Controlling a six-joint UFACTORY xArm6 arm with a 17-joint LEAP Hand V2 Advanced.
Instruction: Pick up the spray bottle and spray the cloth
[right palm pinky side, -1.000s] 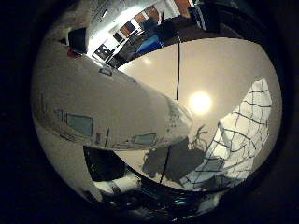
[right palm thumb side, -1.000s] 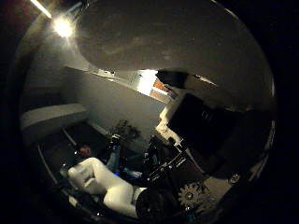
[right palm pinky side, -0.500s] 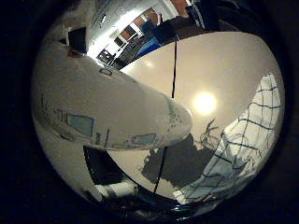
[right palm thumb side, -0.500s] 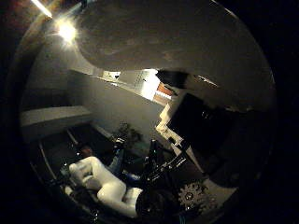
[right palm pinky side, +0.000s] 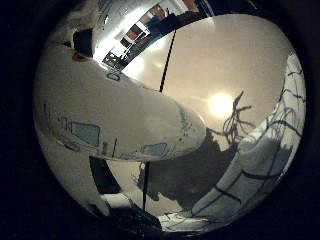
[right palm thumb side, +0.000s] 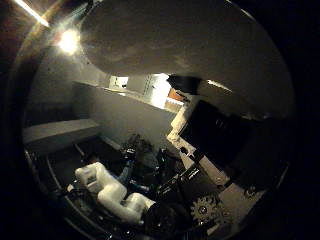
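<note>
1. Pale table (right palm pinky side: 240, 65) fills the background of the little-finger view, lit by one bright glare spot and crossed by a dark seam, with a bright room beyond its far edge.
2. Bottle (right palm pinky side: 115, 125), white and smooth, fills much of that view, so it sits close against the palm, off the table and casting a shadow on it. In the thumb view its rounded body takes up the upper half.
3. Its long axis lies roughly level over the table, the tapering end towards the cloth (right palm pinky side: 260, 170). Which end carries the nozzle I cannot tell for sure from here.
4. As a judgement, the bottle is stiff plastic, slick-skinned, moderately light unless full. The body is the place to hold it, with a finger free for the trigger.
5. Cloth, white with dark grid lines, lies rumpled on the table just beyond the bottle's narrow end. It looks soft and limp.
6. Hand (right palm thumb side: 115, 192) shows white and black parts and a gear beneath the bottle. It appears to be wrapped around the bottle.
</note>
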